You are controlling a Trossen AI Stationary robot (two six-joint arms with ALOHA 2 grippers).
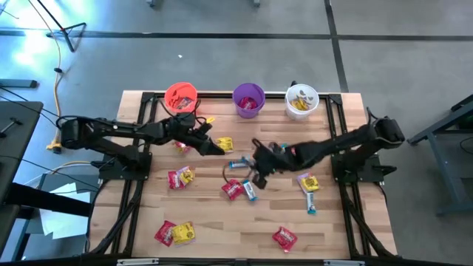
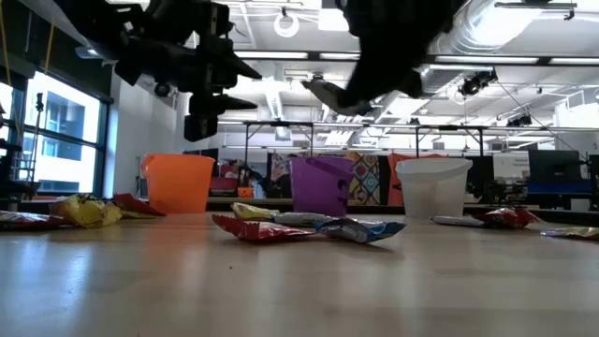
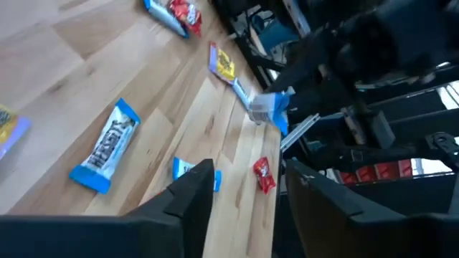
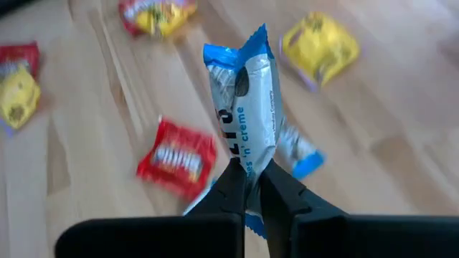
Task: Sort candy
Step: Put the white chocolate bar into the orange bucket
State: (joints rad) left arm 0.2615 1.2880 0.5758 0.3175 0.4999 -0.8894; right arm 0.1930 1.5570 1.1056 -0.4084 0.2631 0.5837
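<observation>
The right hand (image 4: 252,188) is closed on a blue-and-white bar (image 4: 244,107), which stands up from between its fingers. In the high view this hand (image 1: 260,164) is above the middle of the tabletop (image 1: 222,229), lifted off the wood. In the low view it (image 2: 328,96) hangs high over the candy, with the pale bar sticking out to the left.

The left hand (image 3: 247,190) has its fingers apart and holds nothing. In the high view it (image 1: 214,148) is a little left of the middle of the tabletop, beside a yellow packet (image 1: 225,144).

Three cups stand in a row at the far edge: the orange cup on the left, a purple cup (image 1: 248,100) in the middle and a white cup (image 1: 301,100) on the right. The white cup has yellow pieces inside, and the purple cup something pink or red.

The other candy lies loose on the tabletop. A red and a yellow packet (image 1: 180,176) lie left of the middle. A red packet (image 1: 233,189) touches a blue bar (image 1: 250,191) near the centre. On the right a yellow packet (image 1: 309,182) lies with a blue bar (image 1: 311,202) just beside it. At the near edge there is a red and yellow pair (image 1: 174,233) on the left and a single red packet (image 1: 284,238) on the right.
</observation>
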